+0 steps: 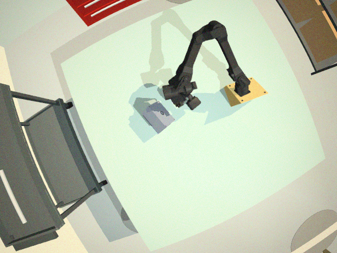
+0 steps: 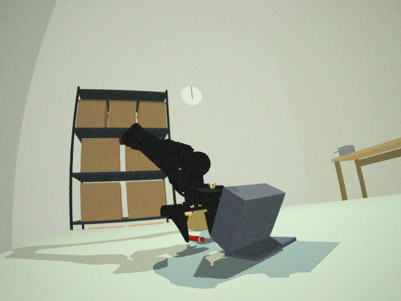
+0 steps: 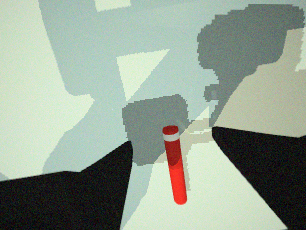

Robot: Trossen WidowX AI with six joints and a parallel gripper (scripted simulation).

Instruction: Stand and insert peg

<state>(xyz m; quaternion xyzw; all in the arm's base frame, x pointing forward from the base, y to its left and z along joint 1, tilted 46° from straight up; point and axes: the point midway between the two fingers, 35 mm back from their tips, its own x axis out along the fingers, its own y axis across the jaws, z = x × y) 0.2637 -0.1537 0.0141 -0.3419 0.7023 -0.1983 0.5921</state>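
Observation:
The red peg (image 2: 195, 238) (image 3: 177, 175) lies on its side on the table. Its white band (image 3: 171, 137) is near the end farther up the wrist view. My gripper (image 2: 199, 238) (image 3: 171, 138) is open and low over the table, with one dark finger on each side of the peg and a gap on both sides. The peg is hidden under the arm in the top view. The grey-blue sloped panel (image 1: 157, 121) (image 2: 247, 221) stands close beside the gripper, and its hole (image 1: 162, 113) shows in the top view. The panel hides the other fingertip in the exterior view.
The arm's yellow base block (image 1: 255, 88) stands to the right in the top view. The panel has a flat foot (image 2: 260, 252) on the table. A shelf with boxes (image 2: 101, 156) is in the background, and a dark cart (image 1: 44, 153) stands beyond the table's left edge.

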